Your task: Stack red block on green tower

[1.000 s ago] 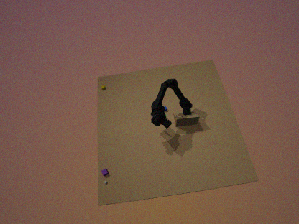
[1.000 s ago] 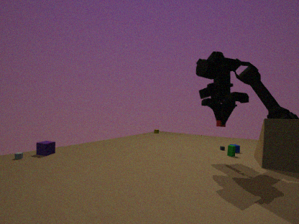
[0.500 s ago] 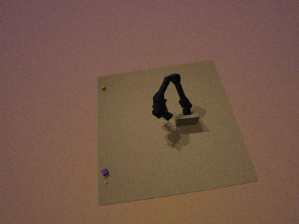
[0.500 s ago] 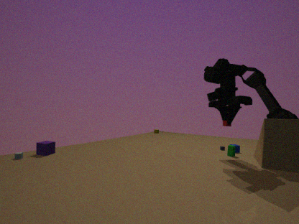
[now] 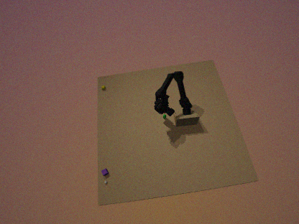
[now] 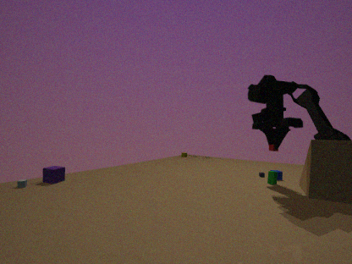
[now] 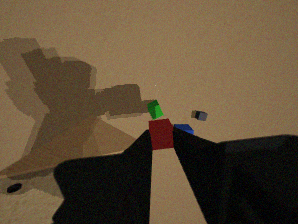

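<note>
We see arm folded high over its tan pedestal (image 6: 327,169), elbow up, wrist pointing straight down. Gripper (image 6: 273,146) pinches red block (image 7: 161,134) between its fingertips, held in air well above desk (image 6: 148,211). Green tower (image 6: 272,178) stands on desk below, slightly offset from block; blue block (image 6: 277,174) just beside tower, small dark block (image 6: 261,174) near. Far off on tan desk we spot purple cube (image 6: 53,174), small pale block (image 6: 21,184), yellow-green piece (image 5: 103,87) at far corner. Arm shadow falls across desk. Backdrop plain purple haze.
</note>
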Motion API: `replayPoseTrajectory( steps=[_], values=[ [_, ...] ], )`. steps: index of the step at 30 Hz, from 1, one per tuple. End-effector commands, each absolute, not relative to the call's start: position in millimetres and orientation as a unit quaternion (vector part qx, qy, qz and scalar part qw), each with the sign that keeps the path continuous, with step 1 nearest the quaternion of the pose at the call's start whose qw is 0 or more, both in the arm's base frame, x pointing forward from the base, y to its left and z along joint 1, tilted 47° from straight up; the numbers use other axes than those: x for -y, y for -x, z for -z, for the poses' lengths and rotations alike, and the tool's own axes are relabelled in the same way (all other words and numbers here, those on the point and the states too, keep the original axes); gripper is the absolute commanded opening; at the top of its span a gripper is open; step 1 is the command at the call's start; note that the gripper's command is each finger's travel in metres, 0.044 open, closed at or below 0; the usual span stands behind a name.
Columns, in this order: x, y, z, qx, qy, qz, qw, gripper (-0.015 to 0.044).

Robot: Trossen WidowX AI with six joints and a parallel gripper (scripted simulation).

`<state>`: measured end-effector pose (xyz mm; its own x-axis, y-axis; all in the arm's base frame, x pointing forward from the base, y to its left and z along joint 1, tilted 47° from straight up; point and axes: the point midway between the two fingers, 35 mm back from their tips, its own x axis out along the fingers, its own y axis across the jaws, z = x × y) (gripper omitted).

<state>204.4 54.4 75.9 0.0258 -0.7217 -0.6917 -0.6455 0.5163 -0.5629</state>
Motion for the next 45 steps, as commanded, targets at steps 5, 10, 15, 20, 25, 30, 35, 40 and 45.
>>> replayPoseTrajectory(
  steps=[5,10,15,20,25,30,35,40,45],
  values=[
    [-28.9,-205.8,-54.1,-0.698,0.492,0.037,0.519,0.0000],
    [-20.6,-205.8,-46.8,-0.698,0.492,0.037,0.519,0.0000],
    [-15.9,-206.1,-42.3,-0.698,0.492,0.037,0.519,0.0000],
    [-2.3,-206.1,-30.1,-0.698,0.493,0.038,0.519,0.0000],
    [1.7,-205.8,-26.7,-0.698,0.493,0.038,0.519,0.0000],
    [1.8,-205.8,-26.7,-0.698,0.493,0.038,0.519,0.0000],
    [1.8,-205.8,-26.7,-0.698,0.493,0.038,0.519,0.0000],
    [1.8,-205.8,-26.7,-0.698,0.493,0.038,0.519,0.0000],
    [2.2,-205.9,-26.2,-0.698,0.493,0.038,0.519,0.0000]
  ],
)
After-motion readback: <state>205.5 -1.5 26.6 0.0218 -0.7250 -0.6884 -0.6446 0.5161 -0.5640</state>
